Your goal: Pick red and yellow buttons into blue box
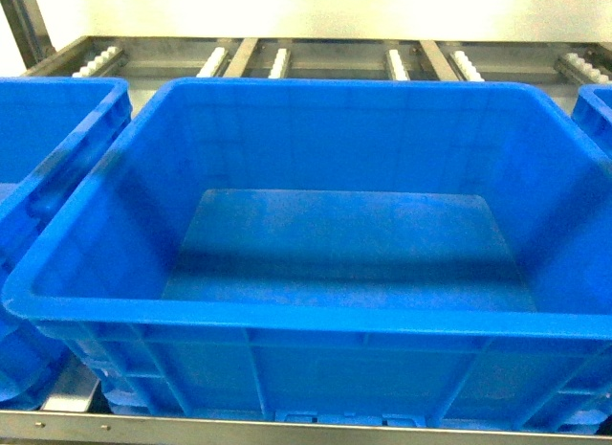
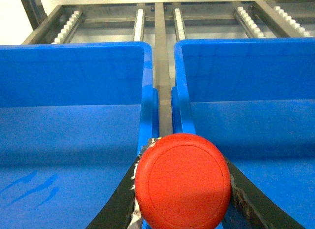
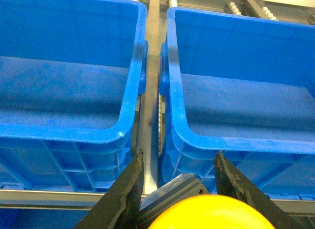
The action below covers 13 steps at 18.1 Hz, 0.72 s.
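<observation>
The blue box (image 1: 316, 311) fills the head view, deep and with nothing inside it; neither gripper shows there. In the left wrist view, my left gripper (image 2: 184, 155) is shut on the red button (image 2: 183, 183), whose round cap faces the camera. It hovers over the gap between two crates, the blue box (image 2: 246, 71) lying to the right. My right gripper (image 3: 178, 152) is shut on the yellow button (image 3: 206, 215), its grey-black body (image 3: 172, 194) poking forward. It hangs before the near rims, over the gap beside the blue box (image 3: 74, 135).
Another blue crate (image 1: 43, 148) stands left of the blue box, and a third (image 1: 595, 110) is at the right edge. All rest on a metal roller rack (image 1: 287, 57) with a steel front rail (image 1: 191, 431).
</observation>
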{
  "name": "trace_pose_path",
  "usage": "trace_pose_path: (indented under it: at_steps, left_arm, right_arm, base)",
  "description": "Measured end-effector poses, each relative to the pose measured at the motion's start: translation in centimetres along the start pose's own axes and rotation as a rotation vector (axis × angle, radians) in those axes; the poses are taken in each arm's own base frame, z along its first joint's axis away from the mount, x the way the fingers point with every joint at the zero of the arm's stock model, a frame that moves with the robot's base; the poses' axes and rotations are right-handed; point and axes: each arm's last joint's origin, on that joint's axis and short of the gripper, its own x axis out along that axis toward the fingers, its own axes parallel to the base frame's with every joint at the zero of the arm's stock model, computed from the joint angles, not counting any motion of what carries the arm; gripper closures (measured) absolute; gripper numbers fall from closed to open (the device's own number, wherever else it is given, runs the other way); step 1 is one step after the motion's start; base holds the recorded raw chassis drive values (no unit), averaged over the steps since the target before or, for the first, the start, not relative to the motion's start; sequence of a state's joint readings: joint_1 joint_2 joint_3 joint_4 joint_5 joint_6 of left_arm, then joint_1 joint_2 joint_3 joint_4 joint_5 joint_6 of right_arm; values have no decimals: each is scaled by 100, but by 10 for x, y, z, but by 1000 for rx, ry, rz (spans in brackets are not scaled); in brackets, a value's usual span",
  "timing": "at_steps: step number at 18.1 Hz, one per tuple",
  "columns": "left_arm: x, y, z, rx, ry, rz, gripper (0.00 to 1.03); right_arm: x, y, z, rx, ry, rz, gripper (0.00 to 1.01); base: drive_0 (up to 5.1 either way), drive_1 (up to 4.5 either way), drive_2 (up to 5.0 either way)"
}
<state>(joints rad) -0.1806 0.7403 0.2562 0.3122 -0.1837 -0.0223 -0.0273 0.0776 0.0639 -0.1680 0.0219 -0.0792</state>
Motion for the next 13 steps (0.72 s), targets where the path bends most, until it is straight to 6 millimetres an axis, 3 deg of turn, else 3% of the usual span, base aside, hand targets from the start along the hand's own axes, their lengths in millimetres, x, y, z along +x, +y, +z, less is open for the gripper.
trace_pose_path:
  at_steps: [8,10,13]
  left_arm:
    - [0,0,-1,1,6,0,72]
    - [0,0,-1,1,6,0,72]
    - [0,0,-1,1,6,0,72]
  right_arm:
    - [1,1,1,4,13,16,63]
    - [8,7,13,-4,-18,63,63]
    - [28,20,47,3,-70,121,63]
  base:
    - [0,0,0]
    - [0,0,0]
    - [0,0,0]
